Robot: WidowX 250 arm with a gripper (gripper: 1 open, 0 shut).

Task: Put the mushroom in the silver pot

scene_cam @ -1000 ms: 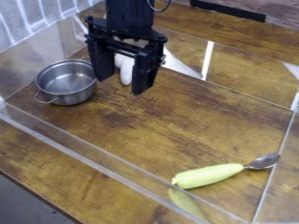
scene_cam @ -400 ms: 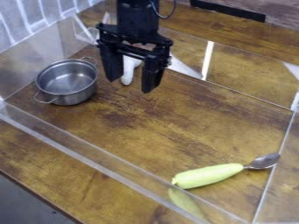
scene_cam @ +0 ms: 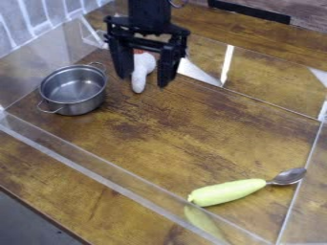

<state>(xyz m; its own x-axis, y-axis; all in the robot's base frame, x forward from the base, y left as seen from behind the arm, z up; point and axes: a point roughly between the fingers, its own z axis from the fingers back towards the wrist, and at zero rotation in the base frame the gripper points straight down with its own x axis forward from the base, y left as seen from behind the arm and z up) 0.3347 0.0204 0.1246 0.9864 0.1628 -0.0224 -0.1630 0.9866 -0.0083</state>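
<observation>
- Gripper (scene_cam: 143,77): jaws spread wide, straddling the mushroom (scene_cam: 140,77), nothing pinched.
- Mushroom: white stem visible, upright on wooden table (scene_cam: 192,134).
- Silver pot (scene_cam: 72,90): at mushroom's nine o'clock, apart.

A single camera looks down at an angle from the near side across the table (scene_cam: 192,134), fairly close.

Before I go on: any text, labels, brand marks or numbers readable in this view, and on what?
None readable.
Claw: plain black, no marking visible.
Silver pot: bare steel, no stamp visible.
Mushroom: no print.
Yellow-green-handled spoon: no lettering.
Clear walls: only reflections.
</observation>
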